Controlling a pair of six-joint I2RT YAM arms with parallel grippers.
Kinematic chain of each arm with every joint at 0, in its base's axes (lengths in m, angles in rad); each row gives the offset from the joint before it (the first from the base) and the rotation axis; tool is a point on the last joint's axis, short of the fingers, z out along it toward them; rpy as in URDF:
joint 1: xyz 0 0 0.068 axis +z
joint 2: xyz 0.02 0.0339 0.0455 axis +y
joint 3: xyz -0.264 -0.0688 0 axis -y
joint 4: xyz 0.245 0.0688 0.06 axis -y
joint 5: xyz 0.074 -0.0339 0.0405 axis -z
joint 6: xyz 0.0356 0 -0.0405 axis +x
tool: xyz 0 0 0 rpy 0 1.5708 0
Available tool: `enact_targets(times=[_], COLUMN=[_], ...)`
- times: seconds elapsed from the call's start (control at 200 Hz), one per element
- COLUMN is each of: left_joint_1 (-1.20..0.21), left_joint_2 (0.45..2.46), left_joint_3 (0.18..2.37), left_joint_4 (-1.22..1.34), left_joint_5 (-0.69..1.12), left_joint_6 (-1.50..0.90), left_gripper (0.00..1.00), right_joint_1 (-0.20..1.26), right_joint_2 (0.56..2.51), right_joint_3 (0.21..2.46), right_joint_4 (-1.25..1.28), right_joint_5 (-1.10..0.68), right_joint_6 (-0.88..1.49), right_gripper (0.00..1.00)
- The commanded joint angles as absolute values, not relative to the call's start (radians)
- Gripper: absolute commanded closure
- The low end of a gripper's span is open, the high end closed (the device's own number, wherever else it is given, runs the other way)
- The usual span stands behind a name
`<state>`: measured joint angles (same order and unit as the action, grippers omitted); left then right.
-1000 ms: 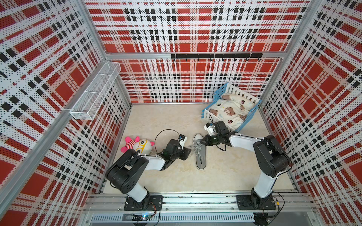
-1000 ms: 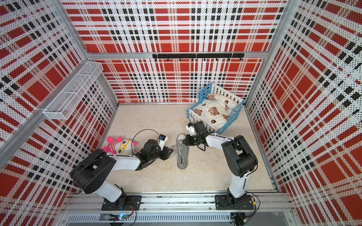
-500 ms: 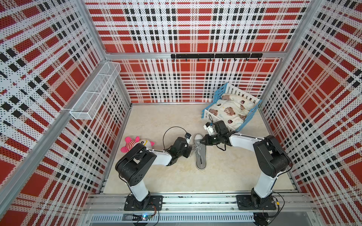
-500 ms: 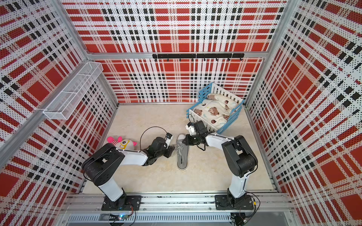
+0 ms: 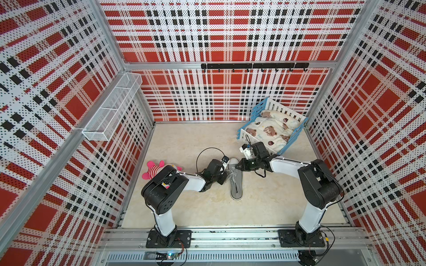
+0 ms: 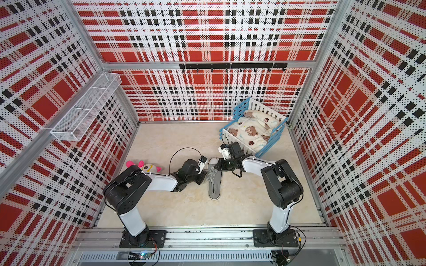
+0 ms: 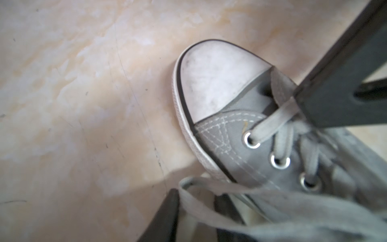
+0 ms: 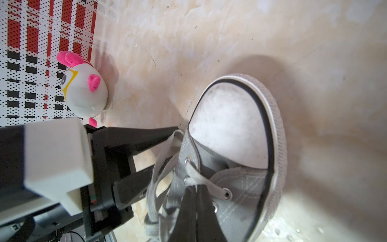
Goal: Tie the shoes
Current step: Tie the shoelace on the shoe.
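Red plaid pegboard walls [image 5: 57, 92] box in a pale marbled worktop [image 5: 184, 142], with a wire basket [image 5: 113, 108] hung on the left wall. Beside that wall lies a pink-striped toy [image 5: 153, 171], well apart from the work. Next comes the left hand [image 8: 164, 152], reaching in at the left flank of the shoe [image 5: 237, 184]: its fingers [image 8: 136, 138] stand apart, narrow rather than wide, with slack strands of the laces [image 7: 272, 122] crossing the gap and one loop [image 7: 184, 186] draped over a tip; nothing looks clamped. The shoe sits mid-worktop between the two hands, its long axis running front to back, white toe cap [image 7: 213, 79] at the far end, heel [image 5: 236, 195] toward the rail [image 5: 230, 232]. So the laces lie rightward of the left hand and leftward of the right, and both hands meet them at the eyelets [image 7: 252, 141] nearest the toe; neither is clearly nearer. On the right flank the right hand [image 8: 193, 189] is pinched tight on a lace crossing between the eyelet rows. By my reading, the next pull must go sideways, across that axis, once the left hand closes on its strand. Farthest right, near the back corner, stands a blue-and-white cot [image 5: 285, 110] with bear-print bedding [image 5: 267, 131]. No brand or readable writing shows on the shoe; any print on the bedding is too small to read.
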<state>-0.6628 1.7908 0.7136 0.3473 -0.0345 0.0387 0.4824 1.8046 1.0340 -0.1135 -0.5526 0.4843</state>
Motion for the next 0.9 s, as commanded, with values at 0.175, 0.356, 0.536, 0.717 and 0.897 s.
enact_targets(times=[0.175,0.356,0.536,0.717,0.897], left_joint_1=[-0.661,-0.657,-0.639,-0.628,-0.608], left_joint_2=[1.764,1.731,1.700,1.681,1.666], left_joint_3=[0.692,0.669,0.654,0.632,0.606], left_joint_4=[0.340,0.334,0.300,0.264,0.259], left_joint_5=[-0.028,0.003,0.007,0.000,0.017], left_joint_6=[-0.010,-0.060,-0.123,-0.170,-0.214], left_gripper=[1.00,1.00,1.00,1.00,1.00], right_joint_1=[0.488,0.500,0.530,0.551,0.573], right_joint_2=[1.776,1.744,1.716,1.697,1.697], right_joint_3=[1.009,0.976,0.963,0.957,0.974], right_joint_4=[-0.094,-0.092,-0.117,-0.139,-0.187], right_joint_5=[-0.479,-0.392,-0.289,-0.188,-0.075], right_joint_6=[0.498,0.517,0.512,0.509,0.494], right_gripper=[1.00,1.00,1.00,1.00,1.00])
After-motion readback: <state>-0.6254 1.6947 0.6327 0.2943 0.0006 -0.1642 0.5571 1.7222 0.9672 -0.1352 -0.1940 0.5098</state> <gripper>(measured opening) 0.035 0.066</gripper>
